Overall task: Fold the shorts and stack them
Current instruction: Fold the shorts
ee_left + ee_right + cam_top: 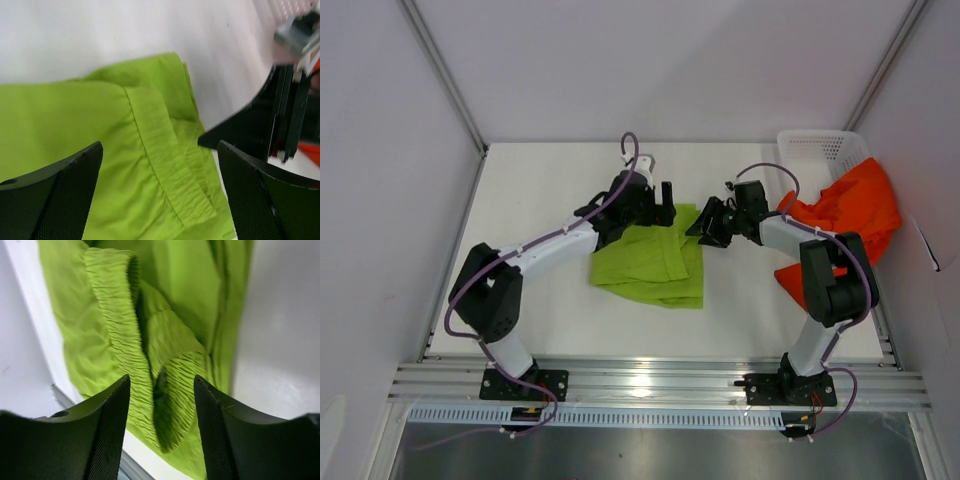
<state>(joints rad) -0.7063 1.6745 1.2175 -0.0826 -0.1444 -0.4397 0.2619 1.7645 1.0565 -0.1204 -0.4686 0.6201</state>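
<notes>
The lime green shorts (pixel 650 262) lie crumpled and partly folded at the table's middle. My left gripper (pixel 665 204) is open and empty, hovering over their far edge; in the left wrist view its fingers straddle the green cloth (pixel 150 165) without touching it. My right gripper (pixel 708 226) is open at the shorts' right edge; in the right wrist view the ruffled elastic waistband (pixel 120 325) bunches up between its open fingers (pixel 161 385). The orange-red shorts (pixel 850 205) lie in a heap at the right, partly over the basket and behind my right arm.
A white mesh basket (pixel 817 148) stands at the back right corner against the wall. The two grippers are close together, and the right one shows in the left wrist view (pixel 282 115). White walls enclose the table on three sides.
</notes>
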